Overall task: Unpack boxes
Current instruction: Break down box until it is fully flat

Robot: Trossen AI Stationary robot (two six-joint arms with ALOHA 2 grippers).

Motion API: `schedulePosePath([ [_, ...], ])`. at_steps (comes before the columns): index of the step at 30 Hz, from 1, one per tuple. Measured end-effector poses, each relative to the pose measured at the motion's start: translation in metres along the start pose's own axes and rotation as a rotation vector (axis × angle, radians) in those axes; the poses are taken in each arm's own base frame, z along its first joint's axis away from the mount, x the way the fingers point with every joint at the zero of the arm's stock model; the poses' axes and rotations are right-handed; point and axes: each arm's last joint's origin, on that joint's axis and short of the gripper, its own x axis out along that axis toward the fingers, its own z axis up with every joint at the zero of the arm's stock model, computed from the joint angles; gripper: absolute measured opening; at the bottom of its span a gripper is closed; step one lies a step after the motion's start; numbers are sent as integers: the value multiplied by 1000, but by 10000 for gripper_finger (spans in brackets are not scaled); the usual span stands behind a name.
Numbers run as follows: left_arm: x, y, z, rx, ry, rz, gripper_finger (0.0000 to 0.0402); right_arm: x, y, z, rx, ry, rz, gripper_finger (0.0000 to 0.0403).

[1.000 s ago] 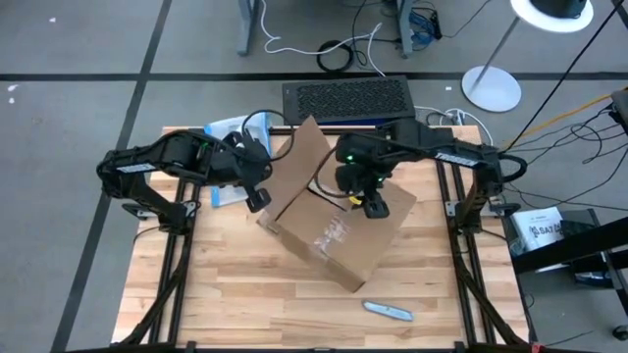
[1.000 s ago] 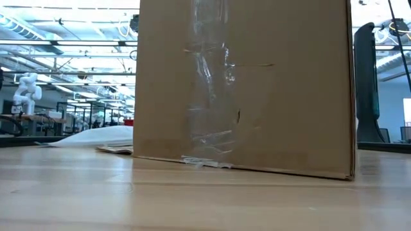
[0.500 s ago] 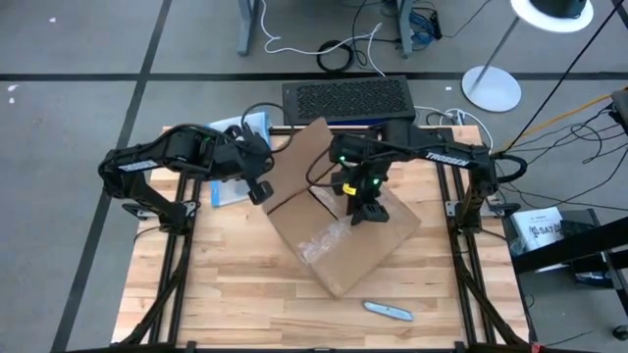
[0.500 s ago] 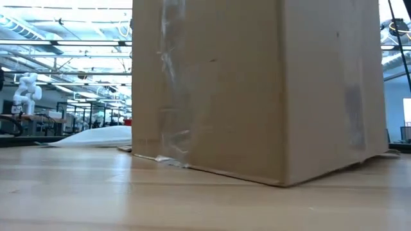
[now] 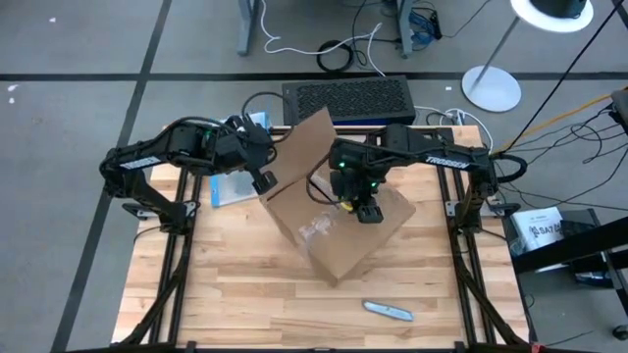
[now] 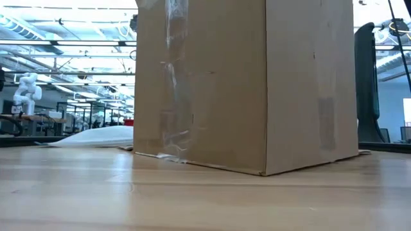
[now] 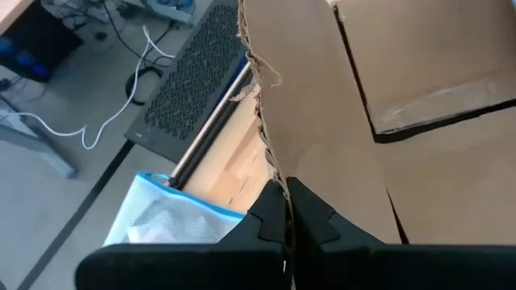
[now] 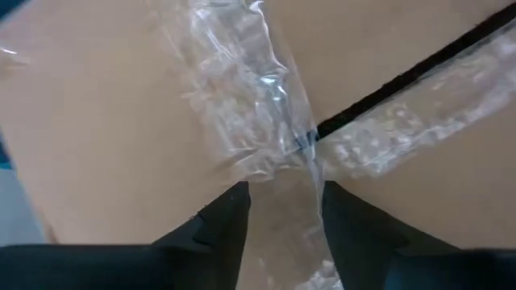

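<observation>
The brown taped box (image 5: pixel 339 221) sits diagonally, one flap raised toward the black grille unit (image 5: pixel 345 98). The left end effector (image 5: pixel 263 182) pinches that flap; the right end effector (image 5: pixel 365 211) is spread on the box top.

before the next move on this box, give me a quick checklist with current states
1. Left pincer shut on the torn edge of the raised flap: ok.
2. Right pincer open, fingers either side of the clear tape on the carton top: ok.
3. Tape fully peeled off: not ok, strips remain stuck across the seam.
4. Carton resting on the table: ok.
5. Contents visible inside: cannot tell.
6. Utility knife lying apart from both arms: ok.
</observation>
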Motion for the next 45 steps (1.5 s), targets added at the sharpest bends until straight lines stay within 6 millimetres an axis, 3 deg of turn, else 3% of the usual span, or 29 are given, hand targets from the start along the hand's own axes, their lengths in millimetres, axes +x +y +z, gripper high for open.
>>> schedulePosePath([
  [4,0,0,0,-2,-2,-9,0,1,-1,0,-18,14,-38,110],
  [9,0,0,1,-5,-3,-13,0,2,-2,0,-40,22,-64,22],
  [11,0,0,1,-5,-5,-10,0,2,-1,0,-43,22,-65,8],
  [16,2,3,2,-17,-2,2,0,-2,7,1,-29,4,-56,1],
  [22,5,11,4,-44,-4,42,0,-49,22,6,-17,-193,-33,0],
  [27,9,21,6,-84,-4,80,0,-70,42,-2,0,-302,60,0],
  [36,19,48,7,-178,21,204,0,-74,108,-4,-134,-369,182,0],
  [39,21,49,8,-168,33,160,0,-73,112,-1,-115,-393,138,0],
  [45,18,40,7,9,39,95,0,-71,99,-5,14,-371,-147,5],
])
